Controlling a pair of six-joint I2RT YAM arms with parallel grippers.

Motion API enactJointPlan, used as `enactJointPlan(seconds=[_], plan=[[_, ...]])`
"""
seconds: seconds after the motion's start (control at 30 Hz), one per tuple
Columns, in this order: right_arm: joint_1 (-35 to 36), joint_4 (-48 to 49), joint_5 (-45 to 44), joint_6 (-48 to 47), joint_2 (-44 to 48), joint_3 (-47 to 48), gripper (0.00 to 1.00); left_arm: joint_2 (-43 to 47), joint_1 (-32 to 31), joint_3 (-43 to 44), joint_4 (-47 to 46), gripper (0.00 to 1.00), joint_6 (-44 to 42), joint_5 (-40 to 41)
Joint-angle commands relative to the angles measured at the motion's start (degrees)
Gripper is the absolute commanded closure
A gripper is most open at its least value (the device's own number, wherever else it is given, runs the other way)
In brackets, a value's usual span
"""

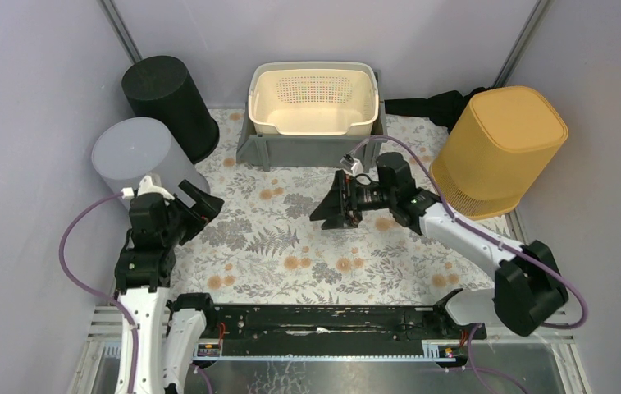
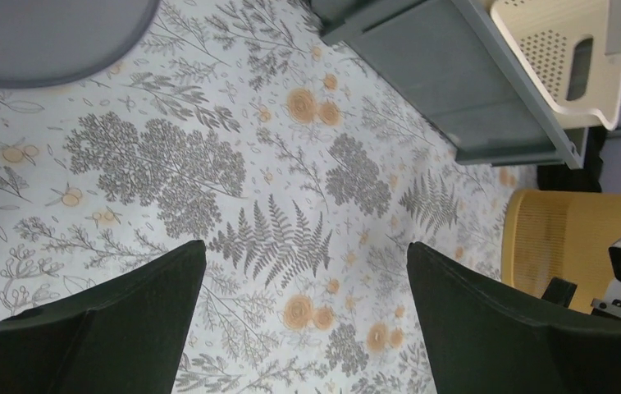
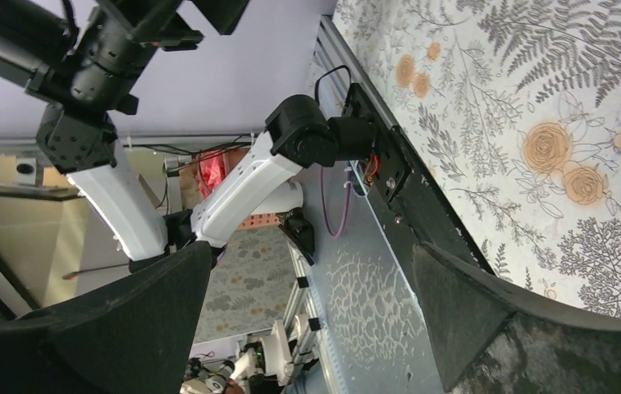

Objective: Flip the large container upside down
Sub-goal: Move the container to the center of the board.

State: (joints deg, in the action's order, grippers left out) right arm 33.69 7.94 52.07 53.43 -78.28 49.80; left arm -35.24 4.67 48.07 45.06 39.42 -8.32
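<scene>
Yellow large container [image 1: 499, 148] stands far right, closed end up. Right gripper [image 1: 333, 207] hovers mid-table, jaws spread wide, empty, apart from it. Left gripper [image 1: 199, 203] at near left, spread, empty, just beside grey bin [image 1: 139, 152]. Black bin [image 1: 167, 98] far left; cream basket [image 1: 313, 98] far centre.

Left arm [image 1: 147, 275] and right arm [image 1: 464, 234]: white shells, chunky black joints. The left gripper [image 2: 307, 256] and right gripper [image 3: 311, 254] are matte black wedges. A purple cable [image 1: 67, 246] loops off each arm above the black base rail [image 1: 323, 320], plus a green light [image 1: 413, 197] on the right one.
</scene>
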Motion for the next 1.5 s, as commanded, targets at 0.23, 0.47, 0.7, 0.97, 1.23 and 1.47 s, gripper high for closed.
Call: enactJointPlan(seconds=[0.23, 0.47, 0.7, 0.97, 1.23, 1.47], plan=[[-0.27, -2.19, 2.77, -1.74, 10.91, -7.04, 0.01, 7.12, 0.37, -0.17, 7.72, 0.00, 1.03, -4.33], [-0.28, -5.43, 3.41, -3.98, 10.15, -7.75, 0.01, 7.27, 0.38, -1.82, 6.92, 0.00, 1.56, -5.15], [-0.28, -11.85, 0.38, -8.03, 7.92, -6.00, 0.01, 6.74, 0.43, -3.49, 3.91, 0.00, -0.31, -9.34], [-0.21, -13.96, -5.75, -10.36, 2.56, -0.28, 0.01, 3.91, 0.43, -4.52, 3.75, 0.00, -5.79, -14.09], [-0.21, -5.47, -6.73, -4.72, -8.42, 7.03, 0.01, 2.51, -0.73, -8.31, 1.06, 0.00, -5.81, -14.88], [-0.10, -0.99, -4.59, -2.18, -14.84, 12.02, 0.01, 2.29, -0.63, -10.02, 0.30, 0.00, -5.73, -15.93]])
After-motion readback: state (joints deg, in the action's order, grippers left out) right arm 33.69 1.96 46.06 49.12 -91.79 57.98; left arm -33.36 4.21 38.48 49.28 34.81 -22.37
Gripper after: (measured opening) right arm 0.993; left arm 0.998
